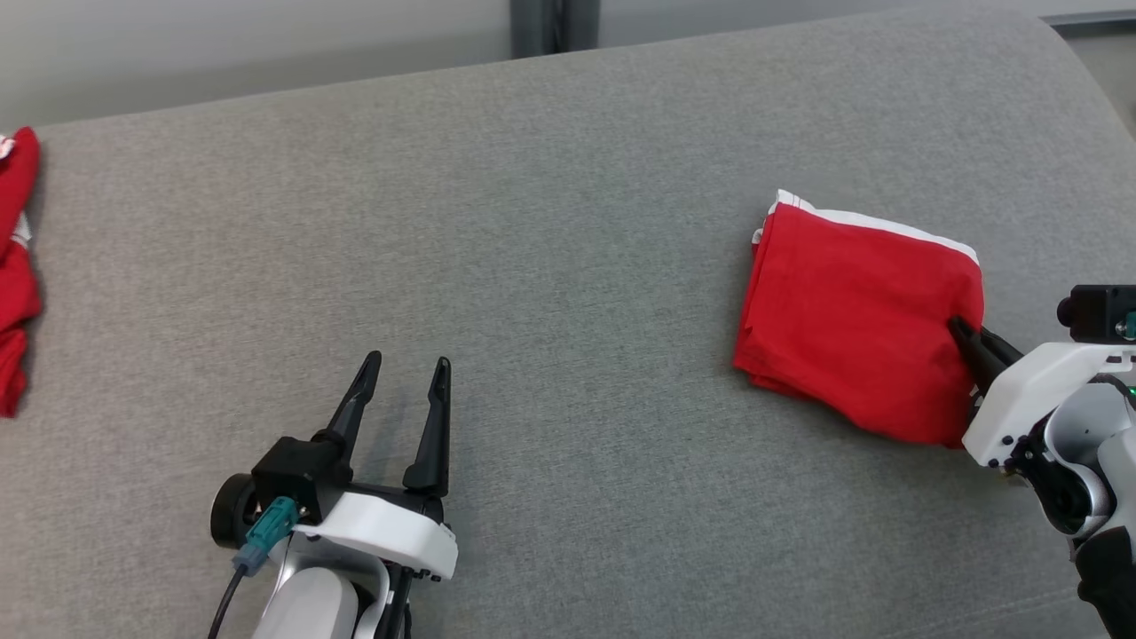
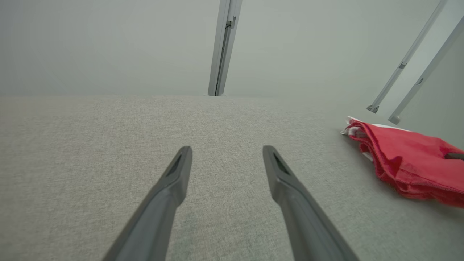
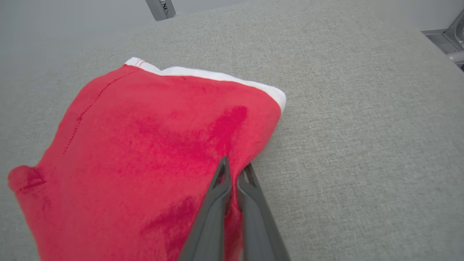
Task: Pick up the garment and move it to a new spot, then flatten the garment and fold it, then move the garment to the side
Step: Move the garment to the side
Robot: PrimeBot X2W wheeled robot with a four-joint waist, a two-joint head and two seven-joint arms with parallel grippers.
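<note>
Red folded garment [image 1: 856,319] lies on the right part of the grey upholstered surface [image 1: 568,222], well apart from the left gripper [image 1: 410,364]. A white band [image 1: 879,222] runs along its far edge. Several layers are stacked at the left side; their number is not readable.

Right gripper [image 1: 963,333]: fingers pressed together, pinching the garment's near-right edge. In the right wrist view a thin ridge of red cloth stands between the two dark fingers. In the head view one finger lies on top of the fabric, its tip in plain view. Whether the pinched edge is raised off the surface: cannot tell. The arm is cut off by the right frame edge.

Left gripper: fingers spread wide, nothing between them, above bare grey fabric at lower left of centre. Contact with the surface: none.

A second red cloth [image 1: 16,266] sits at the far left, cut off by the frame, with a trace of white at its top; its shape and kind cannot be determined.

An upright post [image 1: 555,27] stands behind the surface's far edge, its top cropped. The near-left part of the garment in the right wrist view is soft and blurred.
</note>
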